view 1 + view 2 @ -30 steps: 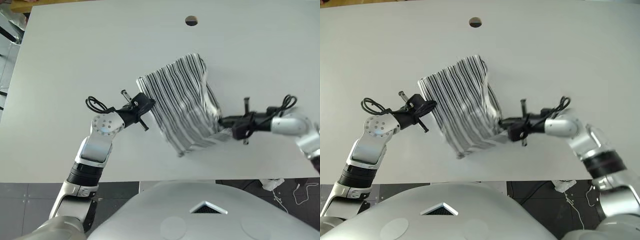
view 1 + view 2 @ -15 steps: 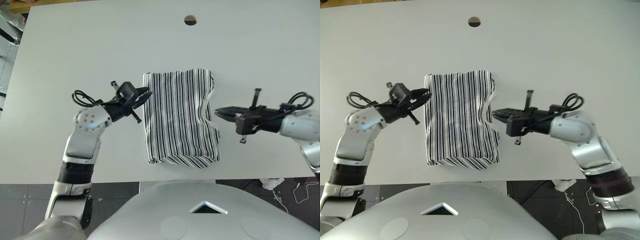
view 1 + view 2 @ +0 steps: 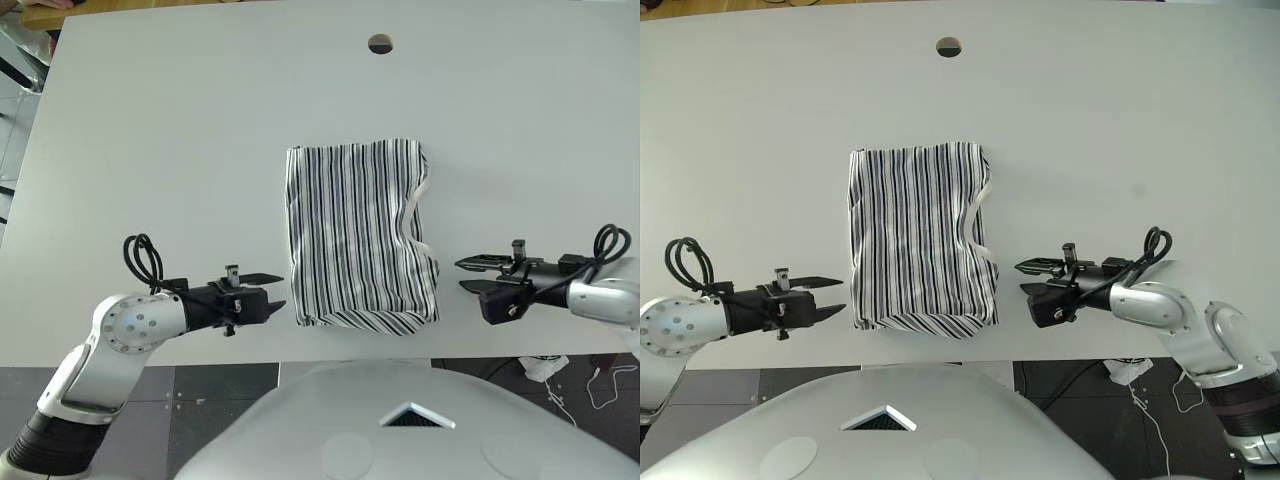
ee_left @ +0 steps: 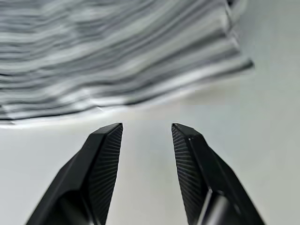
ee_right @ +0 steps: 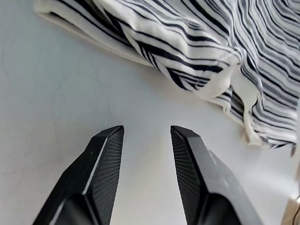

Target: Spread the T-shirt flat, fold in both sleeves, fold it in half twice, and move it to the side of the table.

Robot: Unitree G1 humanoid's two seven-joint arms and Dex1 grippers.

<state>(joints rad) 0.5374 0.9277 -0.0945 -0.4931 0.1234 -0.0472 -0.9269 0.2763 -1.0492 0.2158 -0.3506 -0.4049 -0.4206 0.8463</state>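
The black-and-white striped T-shirt [image 3: 358,232] lies folded into a rectangle at the middle of the white table [image 3: 180,140], its near edge close to the table's front edge. My left gripper [image 3: 268,292] is open, just left of the shirt's near left corner, fingers pointing at it without touching. My right gripper [image 3: 470,276] is open too, a short way right of the shirt's near right corner. The left wrist view has the striped cloth [image 4: 117,51] just beyond its open fingertips [image 4: 115,131]. The shirt's white-trimmed edge [image 5: 197,51] lies ahead of the right fingers [image 5: 112,136].
A round cable hole [image 3: 381,43] is in the table at the far middle. Bare table stretches to the left and right of the shirt. The front table edge [image 3: 200,362] runs just under both grippers.
Both grippers let go of the shirt, which dropped from a lifted, skewed fold to lie flat. Both arms then drew back toward the table's front edge, now open beside the near corners.
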